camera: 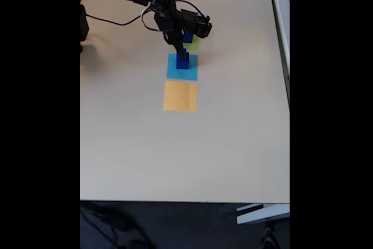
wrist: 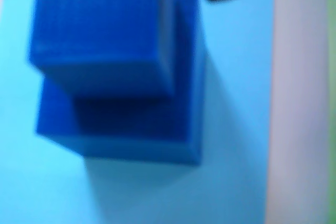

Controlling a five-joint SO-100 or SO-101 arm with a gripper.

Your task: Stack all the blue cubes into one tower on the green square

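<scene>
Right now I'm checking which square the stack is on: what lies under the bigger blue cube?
The light-blue square lies flat under the bigger blue cube, which carries a smaller blue cube. The patch directly beneath it is covered.

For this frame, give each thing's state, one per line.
Upper blue cube: stacked on the lower blue cube.
Lower blue cube: resting on the light-blue square.
Green square: partly hidden by the arm.
Orange square: bare.
Gripper: at the stack, jaws part open.
</scene>
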